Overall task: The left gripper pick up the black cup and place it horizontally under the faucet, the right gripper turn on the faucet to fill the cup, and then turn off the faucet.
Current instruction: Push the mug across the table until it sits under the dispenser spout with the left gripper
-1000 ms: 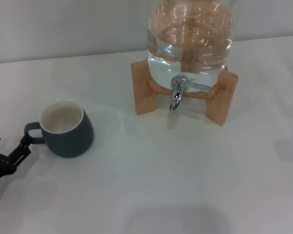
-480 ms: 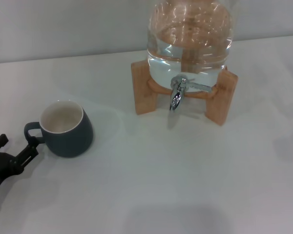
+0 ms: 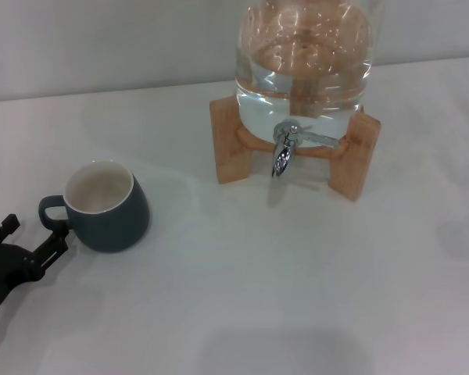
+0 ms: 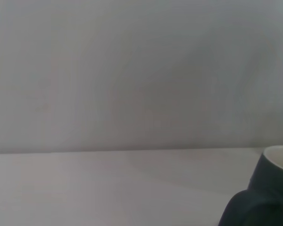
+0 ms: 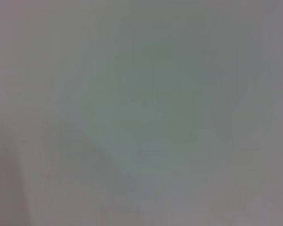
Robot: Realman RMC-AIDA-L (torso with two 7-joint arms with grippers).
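Note:
The black cup (image 3: 105, 206) stands upright on the white table at the left, cream inside, its loop handle pointing left. My left gripper (image 3: 35, 233) is open at the lower left, low over the table. Its fingertips (image 3: 57, 242) reach up to the handle, one just below it by the cup's base, the other farther left. Part of the cup (image 4: 269, 193) shows at the edge of the left wrist view. The chrome faucet (image 3: 284, 148) sticks out of the clear glass jar (image 3: 303, 62), spout down, well to the right of the cup. My right gripper is out of view.
The jar holds water and rests on a wooden stand (image 3: 228, 144) at the back middle. White table (image 3: 242, 281) spreads in front of the stand and to the right. The right wrist view shows only a plain grey surface.
My left gripper has slid a little to the right, closer under the cup's handle. The cup and the faucet have not moved.

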